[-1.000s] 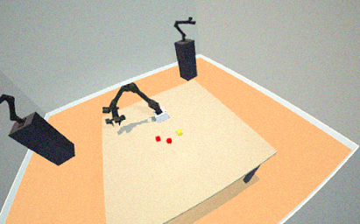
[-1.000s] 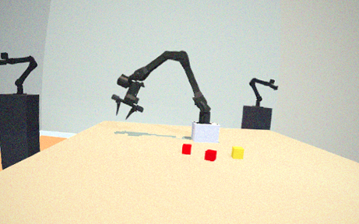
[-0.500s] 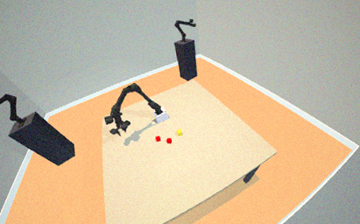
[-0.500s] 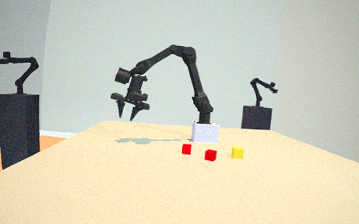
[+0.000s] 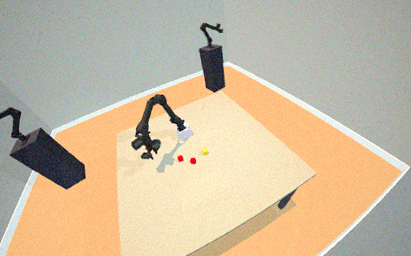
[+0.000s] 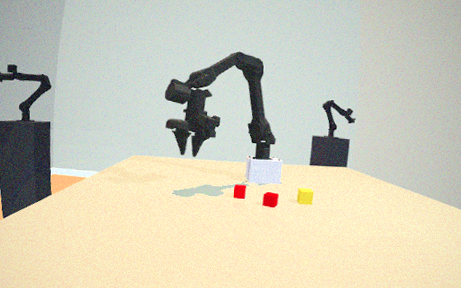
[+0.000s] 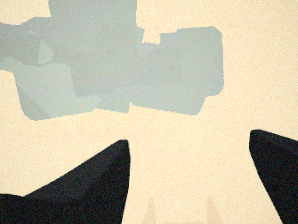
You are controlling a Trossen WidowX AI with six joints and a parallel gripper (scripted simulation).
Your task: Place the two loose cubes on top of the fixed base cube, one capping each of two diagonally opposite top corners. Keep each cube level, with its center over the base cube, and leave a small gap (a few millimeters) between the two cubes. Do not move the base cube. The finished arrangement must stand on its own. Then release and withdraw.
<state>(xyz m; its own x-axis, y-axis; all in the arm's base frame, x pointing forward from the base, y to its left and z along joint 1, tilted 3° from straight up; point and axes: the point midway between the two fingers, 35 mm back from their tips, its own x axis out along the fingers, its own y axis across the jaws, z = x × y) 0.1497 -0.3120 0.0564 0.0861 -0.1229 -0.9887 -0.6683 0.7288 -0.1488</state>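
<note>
Hand (image 5: 154, 154) (image 6: 189, 155) (image 7: 190, 144): raised above the surface (image 5: 204, 197) (image 6: 254, 248) (image 7: 260, 90), fingers pointing down; partly open, rather more than halfway, with nothing between the fingertips.
Nearer red cube (image 5: 181, 159) (image 6: 239, 192): on the surface, to the right of the hand in both outside views; the closest of the three and, by judgement, the likeliest first pick.
Farther red cube (image 5: 193, 161) (image 6: 271, 199): just beyond the first along the same sideways direction, a little closer to the exterior camera; apart from both neighbours.
Yellow cube (image 5: 205, 151) (image 6: 305, 196): farthest from the hand, at the right end of the loose row; probably the fixed base, judging by the odd colour. Nothing on top.
White arm base (image 5: 185, 133) (image 6: 263, 171): behind the cubes as seen from the exterior camera, with the hand off to its left there.
Wrist view: only surface, shadow and the two fingers; no cube in sight, so not lined up for a descent.
Long axis: none to favour on a cube; better to match the finger faces to two opposite sides, exact turn hard to tell at this size.
Coming move: likely sideways towards the nearer red cube, then down. Too low a sweep, or too far across, could nudge the second red cube.
</note>
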